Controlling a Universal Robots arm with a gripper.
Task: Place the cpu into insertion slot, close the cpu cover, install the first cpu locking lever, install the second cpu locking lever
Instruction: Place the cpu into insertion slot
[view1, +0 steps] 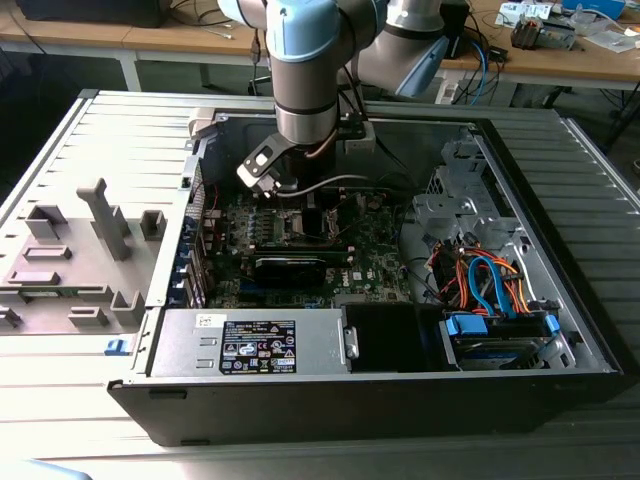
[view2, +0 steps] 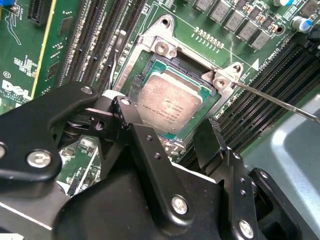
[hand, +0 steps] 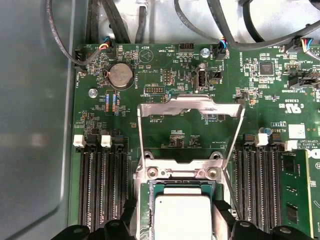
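The cpu (view2: 168, 104) (hand: 182, 216), a silver-topped square chip, lies flat in the insertion slot (view2: 161, 48) (hand: 150, 172) on the green motherboard (view1: 375, 262). My gripper (view2: 175, 140) (hand: 175, 225) hovers just above it, open, with one black finger (view2: 131, 119) on each side of the chip and nothing held. The cpu cover (hand: 192, 106), a thin silvery frame, stands swung up and open behind the slot. A thin locking lever (view2: 280, 102) sticks out from one corner of the slot, unlatched. In the exterior view a gripper finger partly hides the slot.
Black memory slots (hand: 100, 185) (hand: 257, 185) flank the socket on both sides. Cables (hand: 115, 20) run along the case wall past the board. A power supply (view1: 250, 345) and a drive bay with blue and orange cables (view1: 490, 285) fill the case's near side.
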